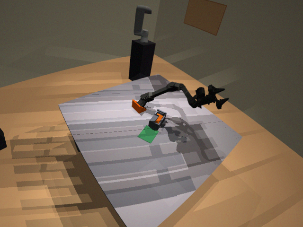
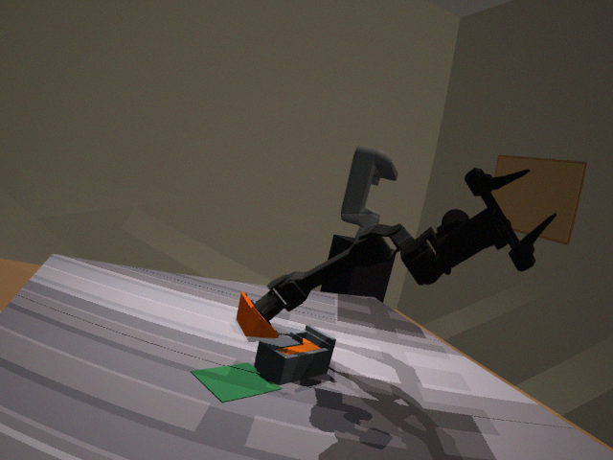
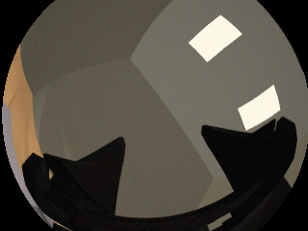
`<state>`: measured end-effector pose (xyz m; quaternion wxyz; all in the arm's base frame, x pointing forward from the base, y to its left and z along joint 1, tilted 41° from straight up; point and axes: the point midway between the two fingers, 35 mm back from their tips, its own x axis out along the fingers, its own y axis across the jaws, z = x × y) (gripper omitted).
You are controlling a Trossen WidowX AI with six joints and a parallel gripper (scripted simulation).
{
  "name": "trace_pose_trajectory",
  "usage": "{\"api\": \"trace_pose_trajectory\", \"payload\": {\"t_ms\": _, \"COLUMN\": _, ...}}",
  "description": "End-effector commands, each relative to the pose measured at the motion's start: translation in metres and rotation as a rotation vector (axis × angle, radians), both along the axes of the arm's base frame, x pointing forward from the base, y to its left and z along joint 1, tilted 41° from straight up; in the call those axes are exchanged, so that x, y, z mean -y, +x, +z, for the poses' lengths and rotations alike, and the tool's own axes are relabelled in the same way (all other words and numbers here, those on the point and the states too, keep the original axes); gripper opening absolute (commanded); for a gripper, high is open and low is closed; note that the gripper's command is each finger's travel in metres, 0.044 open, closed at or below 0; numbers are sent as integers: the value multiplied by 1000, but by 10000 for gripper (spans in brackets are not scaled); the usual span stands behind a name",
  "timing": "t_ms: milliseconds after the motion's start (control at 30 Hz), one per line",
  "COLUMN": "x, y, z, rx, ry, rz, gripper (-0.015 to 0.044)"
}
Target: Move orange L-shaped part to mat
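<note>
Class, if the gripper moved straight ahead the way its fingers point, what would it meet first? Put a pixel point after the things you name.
Probably a bare wall (image 3: 159, 164); the gripper (image 1: 226, 93) (image 2: 542, 193) (image 3: 165, 137) points away from the tray (image 1: 154, 125) (image 2: 269, 361). Depth is unclear.
</note>
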<state>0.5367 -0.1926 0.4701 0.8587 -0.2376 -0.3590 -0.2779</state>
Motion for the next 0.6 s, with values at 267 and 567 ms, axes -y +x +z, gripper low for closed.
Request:
{"api": "trace_pose_trajectory", "payload": {"t_ms": 267, "x": 39, "y": 22, "z": -103, "rx": -675, "ry": 19, "rz": -13, "gripper": 180}}
{"api": "trace_pose_trajectory", "payload": {"t_ms": 567, "x": 43, "y": -25, "z": -212, "rx": -1202, "ry": 107, "rz": 106, "gripper": 180}}
